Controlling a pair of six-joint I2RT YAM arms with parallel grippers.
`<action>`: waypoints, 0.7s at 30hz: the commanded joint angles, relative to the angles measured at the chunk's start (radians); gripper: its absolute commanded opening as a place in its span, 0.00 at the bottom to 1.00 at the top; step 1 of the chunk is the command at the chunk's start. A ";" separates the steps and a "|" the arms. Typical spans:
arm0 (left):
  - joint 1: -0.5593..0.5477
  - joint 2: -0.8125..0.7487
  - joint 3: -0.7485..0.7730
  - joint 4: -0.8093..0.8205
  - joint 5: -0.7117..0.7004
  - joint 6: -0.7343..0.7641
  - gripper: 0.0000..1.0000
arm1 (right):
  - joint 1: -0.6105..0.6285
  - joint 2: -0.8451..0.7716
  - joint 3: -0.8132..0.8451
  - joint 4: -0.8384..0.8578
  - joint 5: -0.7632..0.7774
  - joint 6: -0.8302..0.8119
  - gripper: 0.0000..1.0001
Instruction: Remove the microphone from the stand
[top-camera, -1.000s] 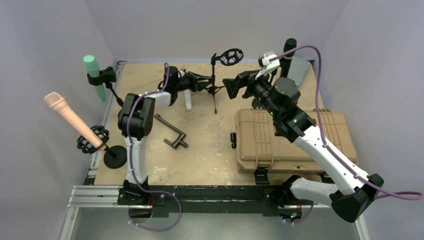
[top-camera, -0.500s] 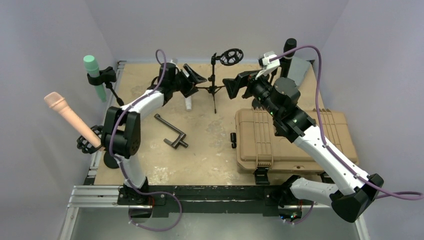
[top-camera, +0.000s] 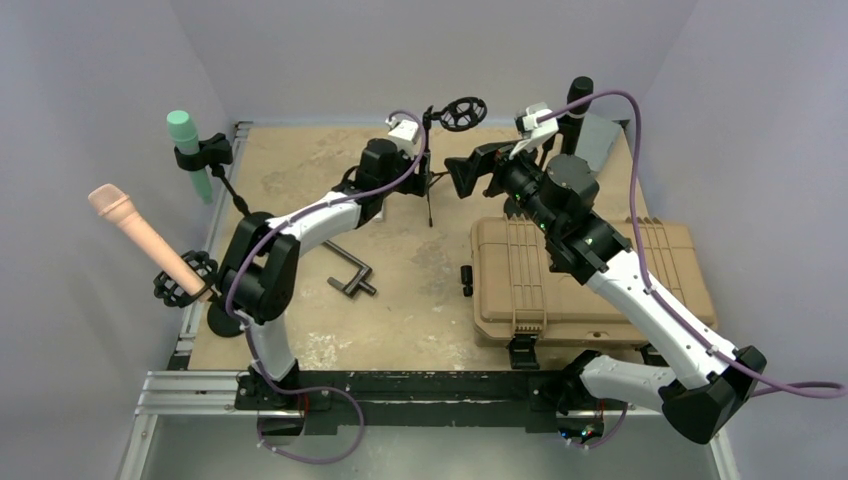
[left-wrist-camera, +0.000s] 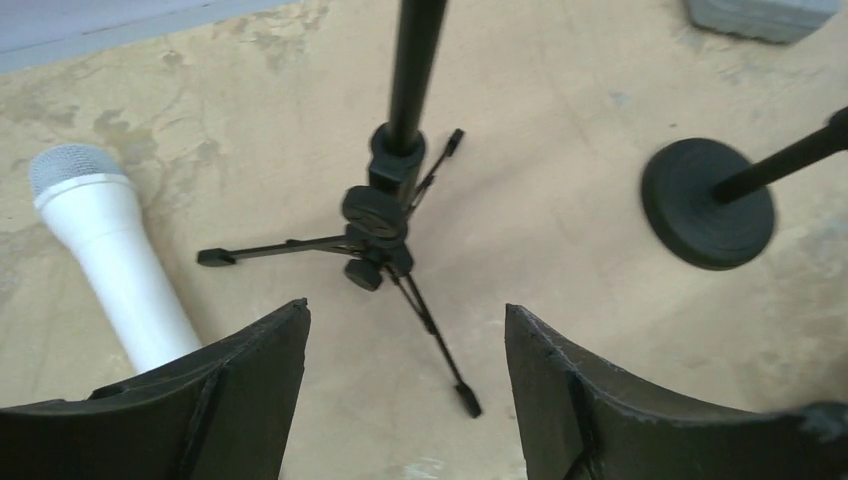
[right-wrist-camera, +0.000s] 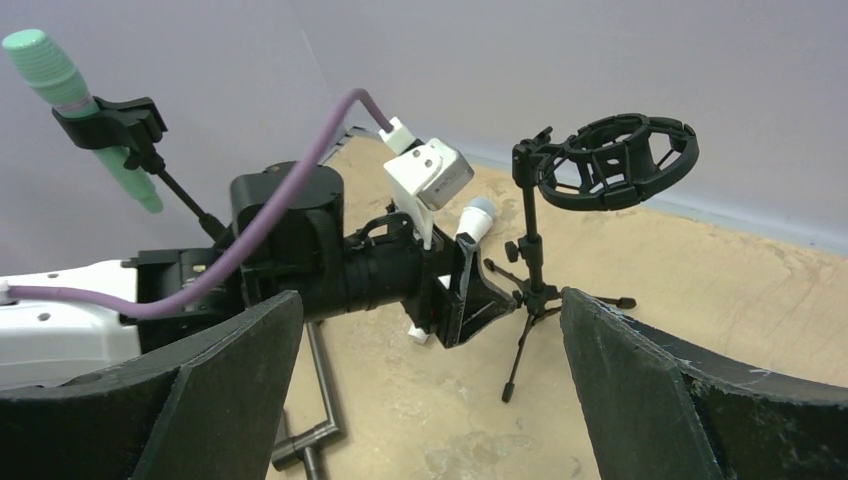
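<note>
The microphone (left-wrist-camera: 110, 260) looks smooth plastic, the tripod stand (left-wrist-camera: 385, 215) matt black metal, the tabletop (left-wrist-camera: 560, 200) rough.

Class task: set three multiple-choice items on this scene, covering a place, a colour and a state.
1. Where is the white microphone? A lying on the table beside the tripod stand; B upright in a cup; C on a shelf.
2. What colour is the clipped microphone at far left? A red; B green; C blue.
3. The left gripper is: A shut on a cable; B shut on a pole; C open, empty.
Answers: A, flat by the tripod's legs; B, plainly green from above; C, jaws stand apart.
</note>
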 joint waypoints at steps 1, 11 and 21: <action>0.019 0.036 0.067 0.070 -0.020 0.138 0.67 | 0.002 -0.019 0.012 0.009 -0.006 0.003 0.99; 0.135 0.092 0.096 0.170 0.304 -0.022 0.48 | 0.001 -0.021 0.002 0.014 -0.001 -0.001 0.99; 0.138 0.141 0.140 0.185 0.406 -0.019 0.48 | 0.002 0.008 0.016 0.009 0.006 0.009 0.99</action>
